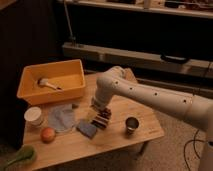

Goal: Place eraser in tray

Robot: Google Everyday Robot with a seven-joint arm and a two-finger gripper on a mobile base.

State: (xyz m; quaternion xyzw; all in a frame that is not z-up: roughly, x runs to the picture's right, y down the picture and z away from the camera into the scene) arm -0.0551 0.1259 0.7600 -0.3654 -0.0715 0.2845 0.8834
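The eraser (101,120), a small dark block with lighter stripes, lies on the wooden table (120,140) just right of a blue-grey pad (87,129). My gripper (103,111) hangs from the white arm directly over the eraser's far end, very close to it or touching it. The yellow-orange tray (30,94) stands at the table's back left, well apart from the gripper, with a small white-handled object (47,84) inside. The dark red cluster is partly visible beside the gripper.
A white cup (34,115) and an orange fruit (48,134) sit at the front left, beside a crumpled pale cloth (63,118). A green object (17,156) lies at the front left corner. A metal cup (131,124) stands right of the eraser.
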